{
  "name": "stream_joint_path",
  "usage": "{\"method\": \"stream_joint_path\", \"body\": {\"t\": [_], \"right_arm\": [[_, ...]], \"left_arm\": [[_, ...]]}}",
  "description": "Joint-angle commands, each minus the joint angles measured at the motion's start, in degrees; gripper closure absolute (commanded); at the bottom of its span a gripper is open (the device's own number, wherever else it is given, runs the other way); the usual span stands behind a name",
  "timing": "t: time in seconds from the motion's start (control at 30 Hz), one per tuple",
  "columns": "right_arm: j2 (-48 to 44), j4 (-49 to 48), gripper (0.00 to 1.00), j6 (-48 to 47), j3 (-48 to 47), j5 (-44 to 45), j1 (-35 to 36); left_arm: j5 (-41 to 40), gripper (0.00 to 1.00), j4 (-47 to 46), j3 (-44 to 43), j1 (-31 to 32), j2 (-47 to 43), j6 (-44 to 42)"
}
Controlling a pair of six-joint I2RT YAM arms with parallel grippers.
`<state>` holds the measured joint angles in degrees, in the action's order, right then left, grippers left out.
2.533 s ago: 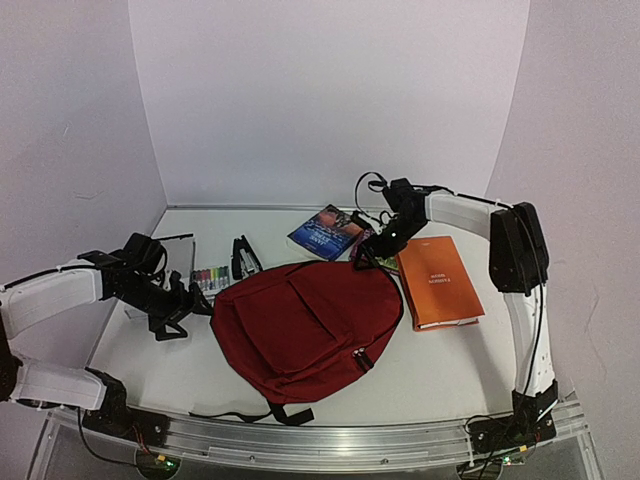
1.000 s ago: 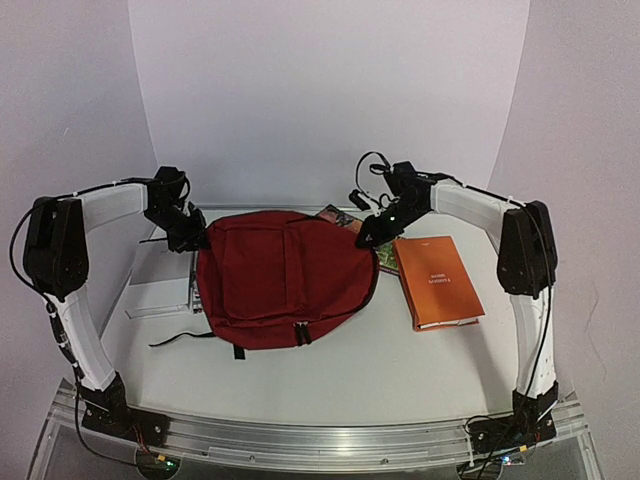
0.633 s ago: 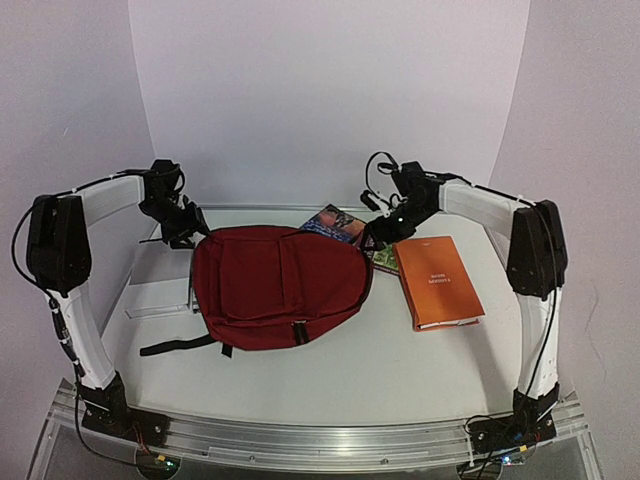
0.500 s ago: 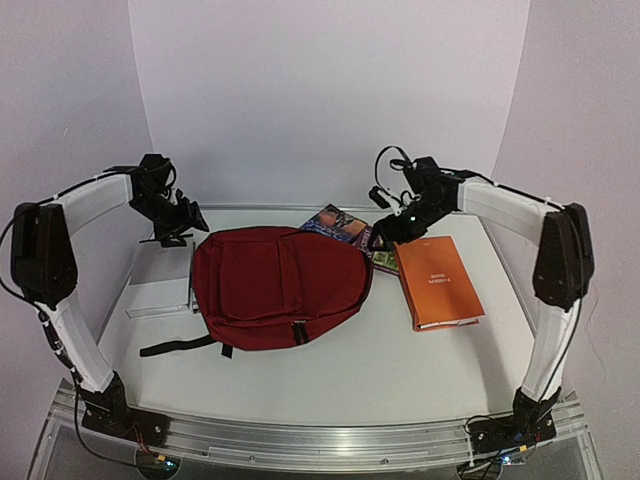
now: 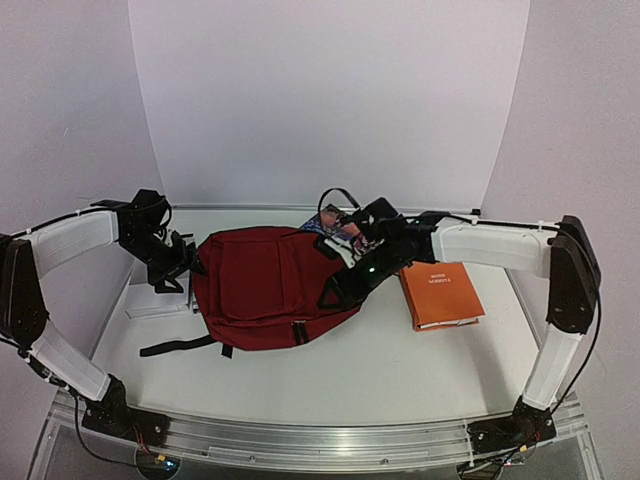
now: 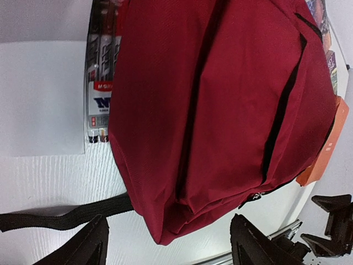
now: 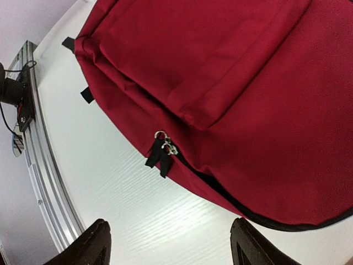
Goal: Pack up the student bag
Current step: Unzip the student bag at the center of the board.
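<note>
The student bag (image 5: 270, 285) is laid flat, front pocket up, in the middle of the worktop (image 5: 400, 370). A black strap (image 5: 175, 345) is trailed out from its near left corner. From above, the left hand (image 5: 178, 264) is seen at the bag's left edge, and the right hand (image 5: 335, 278) is held over the bag's right half. An orange book (image 5: 442, 296) is seen just right of the bag, and a blue book (image 5: 330, 220) is seen beyond its far edge.

How the hands stand is not easily judged from above; it is settled by the wrist views. In the left wrist view the fingers (image 6: 91, 248) are spread wide with nothing clamped, above the bag's corner and the strap. A pack of markers (image 6: 99, 83), hardly made out from above, is shown against the bag's edge and partly under it, beside a pale flat sheet (image 6: 38, 99). In the right wrist view the fingers (image 7: 94, 245) are likewise spread wide and empty. Two zip pulls (image 7: 162, 146) are shown lying together on the bag's edge, with a narrow dark gap along the zip beside them.

Compared with half a second earlier, the bag is not shifted. The right hand is brought in from beyond the bag's far right corner to a place over the bag itself. The left hand is moved from above the far left corner to the left edge.
</note>
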<state>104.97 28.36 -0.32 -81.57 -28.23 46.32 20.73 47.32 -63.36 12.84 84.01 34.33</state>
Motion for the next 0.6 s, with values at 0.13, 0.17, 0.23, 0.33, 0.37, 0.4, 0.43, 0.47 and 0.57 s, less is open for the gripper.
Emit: {"method": "stream_joint_path", "body": {"t": [0.13, 0.17, 0.23, 0.33, 0.37, 0.4, 0.43, 0.47, 0.57], "right_arm": [[7.5, -12.8, 0.41, 12.5, 1.3, 4.7, 5.4], [8.0, -13.3, 0.42, 13.0, 1.3, 5.0, 6.0], [8.7, -13.9, 0.44, 13.2, 1.2, 6.3, 7.6], [10.4, -14.2, 0.47, 13.8, 1.0, 8.2, 8.4], [11.0, -14.3, 0.5, 14.0, 0.8, 8.9, 8.5], [11.6, -14.2, 0.53, 14.2, 0.6, 9.5, 8.5], [12.2, -14.2, 0.55, 14.3, 0.5, 9.9, 8.5], [12.6, -14.2, 0.56, 14.4, 0.3, 10.4, 8.5], [13.3, -14.2, 0.59, 14.8, 0.2, 11.9, 8.7]], "left_arm": [[-3.7, 0.3, -2.3, 4.3, 2.5, -4.3, 6.4], [-3.9, 0.3, -2.4, 4.6, 2.8, -4.3, 6.6], [-4.1, 0.3, -2.6, 5.0, 3.1, -4.4, 6.8], [-4.3, 0.31, -2.6, 5.2, 3.2, -4.4, 6.7], [-4.4, 0.31, -2.5, 5.2, 3.3, -4.3, 6.5], [-4.4, 0.31, -2.3, 5.2, 3.3, -4.3, 6.3], [-4.5, 0.31, -2.1, 5.2, 3.4, -4.4, 6.2], [-4.5, 0.31, -2.1, 5.3, 3.4, -4.4, 6.0], [-4.1, 0.31, -2.1, 5.4, 3.4, -4.8, 5.6]]}}
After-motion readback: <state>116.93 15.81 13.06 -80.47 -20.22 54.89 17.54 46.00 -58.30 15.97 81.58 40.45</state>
